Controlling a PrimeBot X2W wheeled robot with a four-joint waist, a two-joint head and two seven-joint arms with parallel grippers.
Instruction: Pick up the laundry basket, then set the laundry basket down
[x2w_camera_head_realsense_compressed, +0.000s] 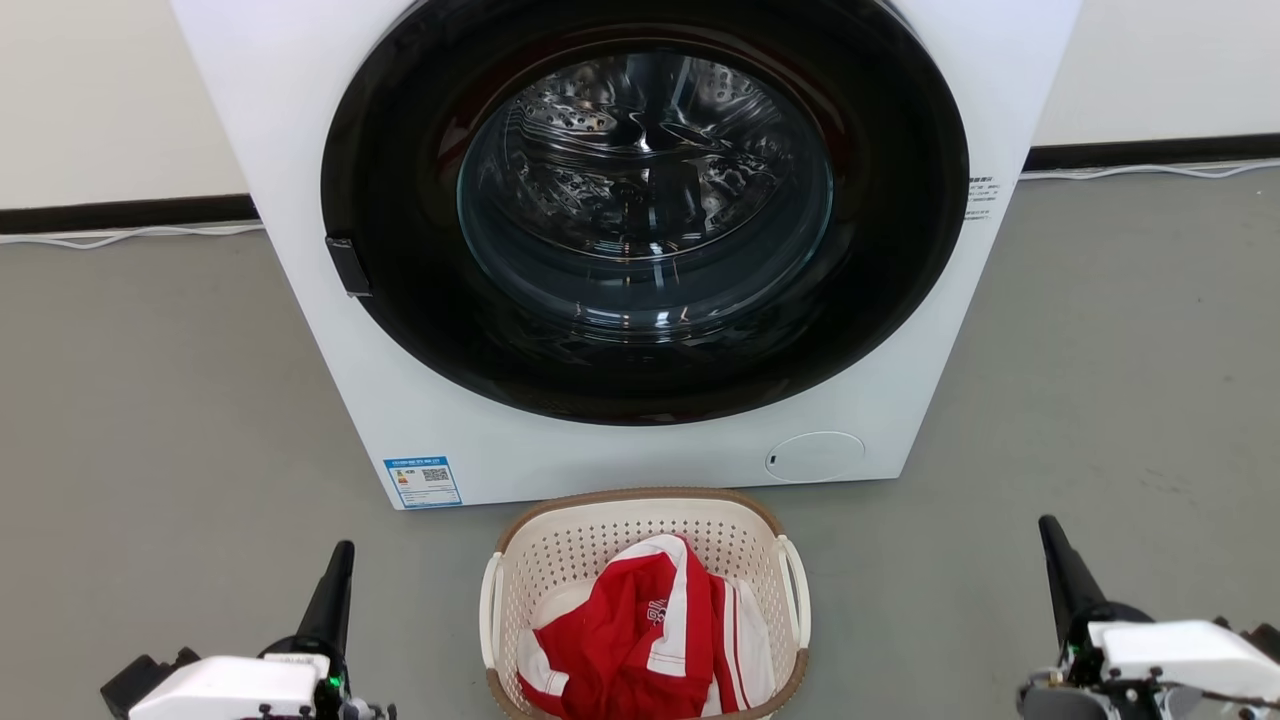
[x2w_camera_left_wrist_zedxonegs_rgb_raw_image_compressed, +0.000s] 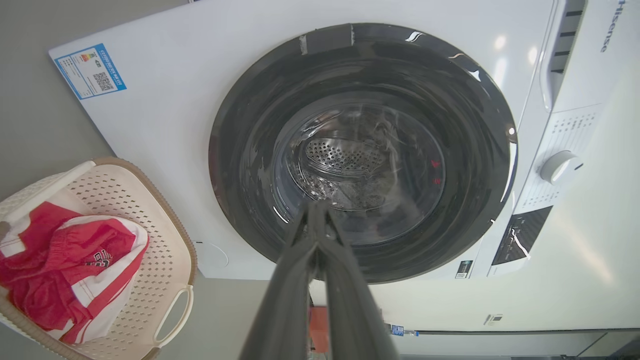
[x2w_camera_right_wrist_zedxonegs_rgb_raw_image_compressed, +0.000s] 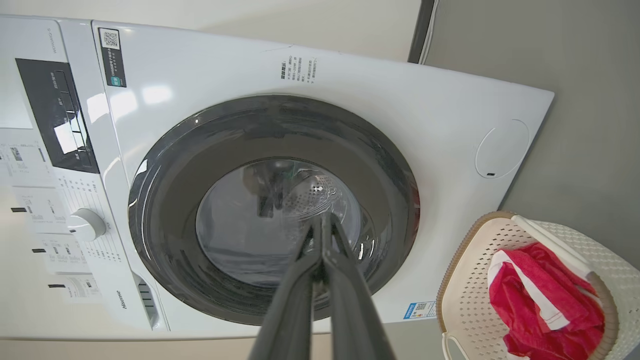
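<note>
Between the closed, empty left pincer (x2w_camera_head_realsense_compressed: 342, 560) and right pincer (x2w_camera_head_realsense_compressed: 1050, 535) sits the cream perforated plastic laundry basket (x2w_camera_head_realsense_compressed: 600, 540), one loop handle (x2w_camera_head_realsense_compressed: 489, 610) facing each.

Head view, lower corners: the left gripper (x2w_camera_head_realsense_compressed: 342, 556) and the right gripper (x2w_camera_head_realsense_compressed: 1049, 531) at matching height and well apart, each rising from a white wrist housing, left (x2w_camera_head_realsense_compressed: 228, 690) and right (x2w_camera_head_realsense_compressed: 1180, 652). Both point up the view. The left tip leans slightly toward the right, the right tip toward the left. Each pair of long dark fingers appears as a single tapered spike. A small green light (x2w_camera_head_realsense_compressed: 332, 683) glows on the left wrist.

Wrist views: the left fingers (x2w_camera_left_wrist_zedxonegs_rgb_raw_image_compressed: 290, 292) and the right fingers (x2w_camera_right_wrist_zedxonegs_rgb_raw_image_compressed: 289, 300) meet at their tips, with a narrow slit between them lower down.
</note>
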